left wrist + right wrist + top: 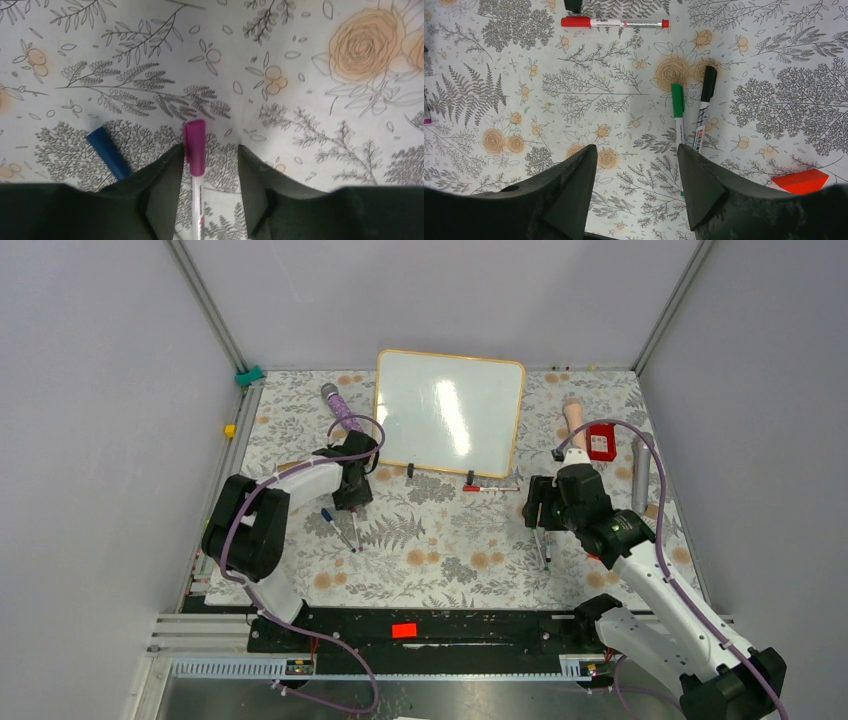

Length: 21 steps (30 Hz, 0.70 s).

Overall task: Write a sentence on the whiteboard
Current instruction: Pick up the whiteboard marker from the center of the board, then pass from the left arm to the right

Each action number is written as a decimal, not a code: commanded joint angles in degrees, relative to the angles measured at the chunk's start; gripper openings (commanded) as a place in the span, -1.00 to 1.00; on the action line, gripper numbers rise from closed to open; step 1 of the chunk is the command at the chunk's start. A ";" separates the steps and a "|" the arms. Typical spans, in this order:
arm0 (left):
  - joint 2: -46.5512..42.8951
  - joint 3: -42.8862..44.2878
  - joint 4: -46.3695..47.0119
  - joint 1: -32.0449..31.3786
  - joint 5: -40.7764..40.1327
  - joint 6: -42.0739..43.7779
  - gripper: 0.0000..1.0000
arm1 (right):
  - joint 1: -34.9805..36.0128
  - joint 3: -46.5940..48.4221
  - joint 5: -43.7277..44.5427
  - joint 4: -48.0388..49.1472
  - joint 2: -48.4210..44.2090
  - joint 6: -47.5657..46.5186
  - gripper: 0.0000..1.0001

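Observation:
The whiteboard [450,415] stands propped at the back middle, and its white face shows no sentence. My left gripper [352,502] [210,147] is low over the floral cloth, open, with its jaws either side of a pink-capped marker [194,145]. The left finger touches the cap and a gap remains at the right finger. A blue marker [107,152] [328,516] lies just left of it. My right gripper [540,515] [636,150] hangs open and empty, beside a green marker [678,100] and a black marker [708,85].
A red marker [490,488] [614,22] lies in front of the board's feet. A purple-handled tool [340,405] lies at the back left. A red block [601,442], a beige cylinder [574,420] and a grey cylinder [640,475] sit at the back right.

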 commanded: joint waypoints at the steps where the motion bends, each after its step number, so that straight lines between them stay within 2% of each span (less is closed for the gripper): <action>1: 3.07 2.37 -0.99 -0.10 -4.26 -1.63 -0.32 | 0.37 0.38 -0.84 0.26 0.28 0.01 0.34; 4: 2.97 2.83 -0.59 1.05 -1.54 -0.85 -0.98 | 0.44 0.43 -2.22 1.16 0.77 0.55 0.33; 9: -1.70 4.68 -3.96 1.44 3.06 -3.06 -1.00 | 5.41 2.90 -3.84 3.30 3.09 -0.06 0.28; 13: -7.34 7.09 -6.71 1.93 12.93 -10.59 -1.00 | 9.02 7.61 -7.08 7.54 7.71 1.61 0.29; 16: -11.54 8.60 -6.38 2.17 21.09 -17.76 -1.00 | 10.93 11.39 -12.34 13.41 11.95 4.90 0.37; 18: -14.24 9.09 -4.89 2.49 25.82 -21.69 -1.00 | 11.66 14.24 -15.63 17.14 15.17 7.75 0.49; 21: -18.92 7.41 -1.45 3.04 30.58 -30.31 -1.00 | 14.98 19.40 -16.29 20.82 19.44 10.41 0.63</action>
